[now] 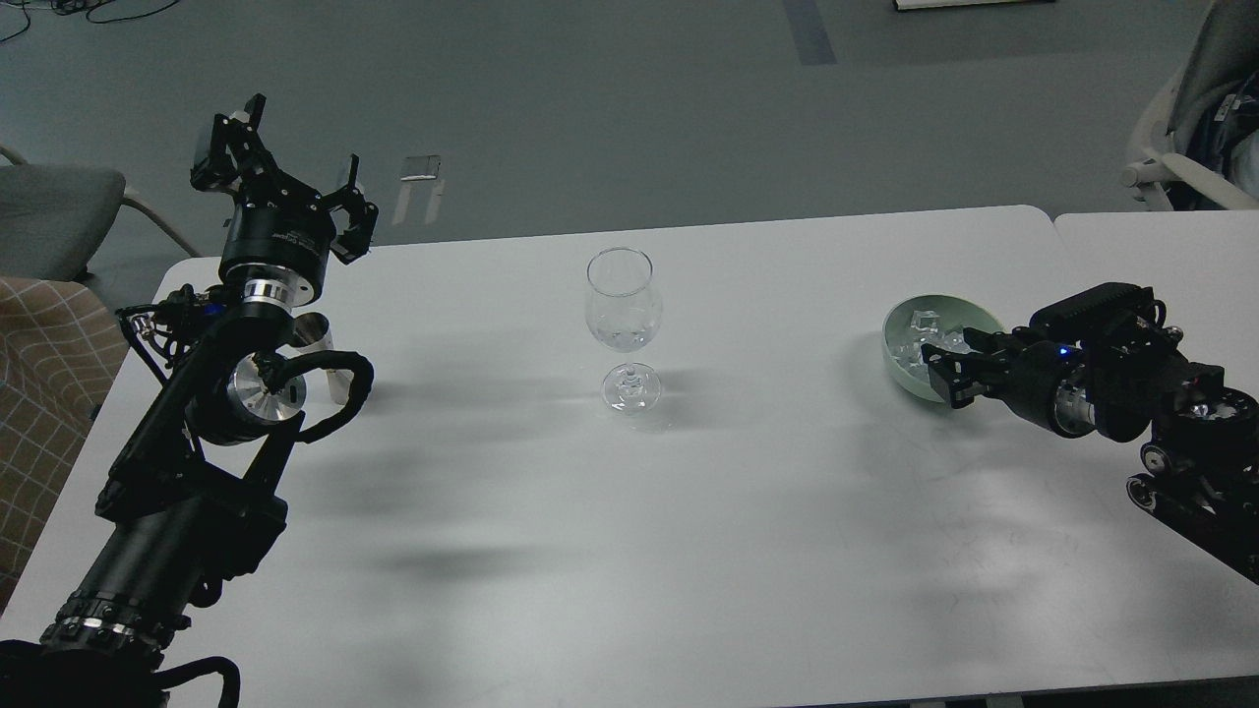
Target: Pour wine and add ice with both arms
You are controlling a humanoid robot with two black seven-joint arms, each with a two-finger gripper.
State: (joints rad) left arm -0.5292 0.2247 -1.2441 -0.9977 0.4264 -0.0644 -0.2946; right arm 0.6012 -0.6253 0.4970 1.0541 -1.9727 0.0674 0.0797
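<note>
A clear stemmed wine glass (621, 300) stands upright at the table's middle, with what looks like a little clear liquid, the wine (621, 336), at the bottom of its bowl. A pale green bowl (900, 369) at the right holds several clear ice cubes (923, 329). My right gripper (961, 360) lies low at the bowl's near right rim, its fingers apart, with nothing seen between them. My left gripper (285, 169) is raised above the table's far left corner, open and empty, pointing up and away.
A small metal cup (313, 329) stands on the white table (629, 511) behind my left forearm. A second table (1161, 236) adjoins on the right. A grey chair (54, 216) stands at the far left and a white chair (1175, 147) at the far right.
</note>
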